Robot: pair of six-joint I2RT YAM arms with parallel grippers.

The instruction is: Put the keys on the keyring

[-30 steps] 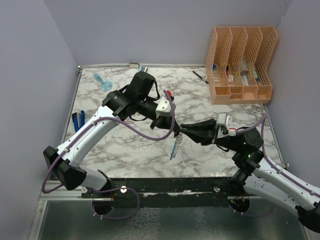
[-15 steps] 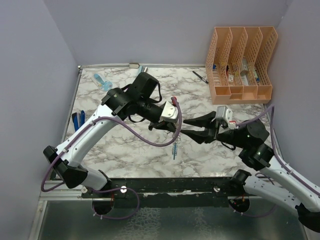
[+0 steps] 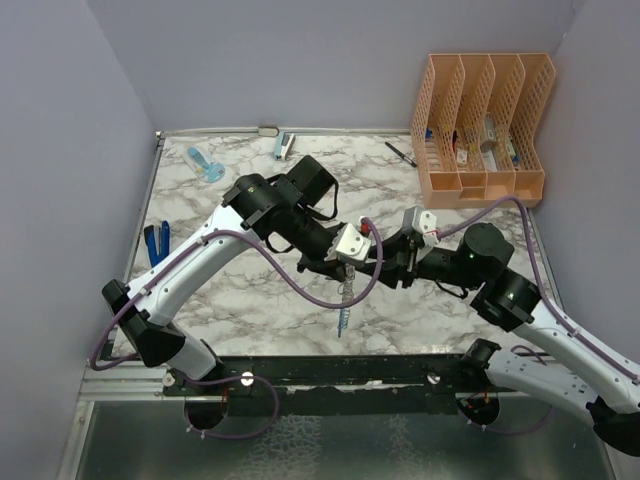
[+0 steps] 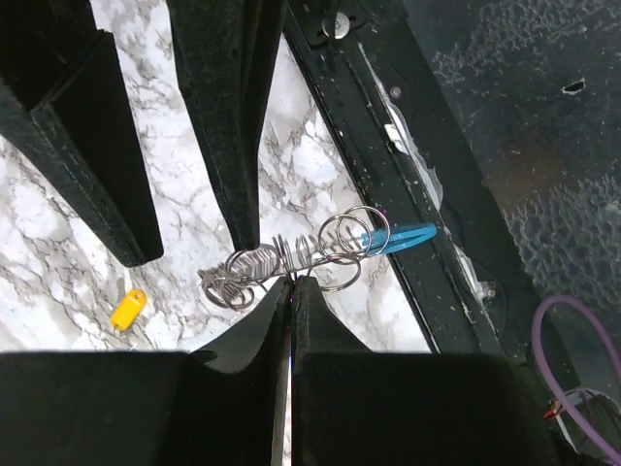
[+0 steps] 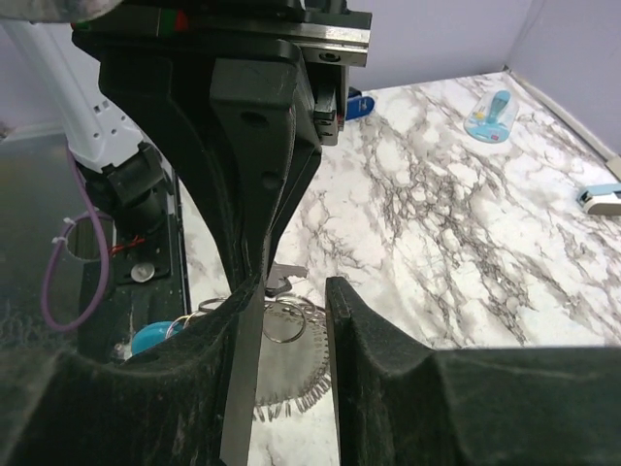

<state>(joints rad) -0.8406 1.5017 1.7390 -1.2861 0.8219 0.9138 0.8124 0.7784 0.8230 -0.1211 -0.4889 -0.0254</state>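
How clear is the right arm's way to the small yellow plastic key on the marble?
Probably yes: the yellow key lies uncovered, the right gripper part open high above the table; only the held gray wire keyring hangs alongside.

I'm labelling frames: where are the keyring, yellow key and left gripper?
keyring (image 4: 301,254), left wrist view, on its wire coils.
yellow key (image 4: 127,309), left wrist view, its middle.
left gripper (image 4: 291,283), left wrist view, between its shut fingertips.
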